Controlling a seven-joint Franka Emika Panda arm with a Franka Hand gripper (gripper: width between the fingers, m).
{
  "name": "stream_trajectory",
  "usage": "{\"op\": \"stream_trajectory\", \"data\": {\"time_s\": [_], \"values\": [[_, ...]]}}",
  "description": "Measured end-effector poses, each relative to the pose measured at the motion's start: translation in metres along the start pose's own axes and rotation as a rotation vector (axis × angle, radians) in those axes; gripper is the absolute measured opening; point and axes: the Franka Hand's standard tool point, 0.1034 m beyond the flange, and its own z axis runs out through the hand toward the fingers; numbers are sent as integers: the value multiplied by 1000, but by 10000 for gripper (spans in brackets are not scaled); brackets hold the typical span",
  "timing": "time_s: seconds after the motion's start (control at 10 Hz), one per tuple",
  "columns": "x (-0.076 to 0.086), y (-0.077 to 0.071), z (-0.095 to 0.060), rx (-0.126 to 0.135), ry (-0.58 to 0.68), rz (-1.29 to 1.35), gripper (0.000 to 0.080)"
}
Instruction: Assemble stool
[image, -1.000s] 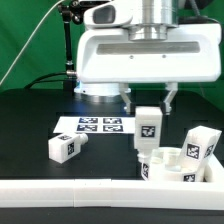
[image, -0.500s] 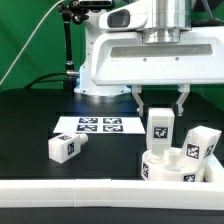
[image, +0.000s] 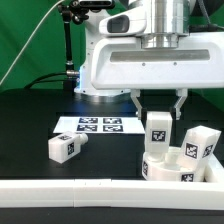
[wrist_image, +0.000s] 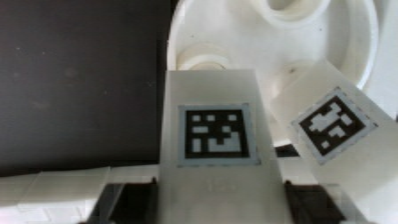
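Gripping a chunky white block leg (image: 158, 130) (tagged, upright), claw (image: 160, 111) clamped on it, over smooth ring-shaped seat (image: 160, 171)

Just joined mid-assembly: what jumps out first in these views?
The gripper grips a white plastic block leg with a black-and-white tag, upright at the white round ring-shaped seat on the exterior view's right. A second tagged white leg sits tilted in the seat. A third white leg lies alone toward the exterior view's left.
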Motion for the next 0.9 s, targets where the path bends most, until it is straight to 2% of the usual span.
{"op": "stream_trajectory", "data": {"time_s": [0.3,0.8,0.9], "values": [[-4,-1,8,-4,9,-6,337],[-2,-1,9,-7,57,-10,337],[-2,-1,9,-7,57,-10,415]]}}
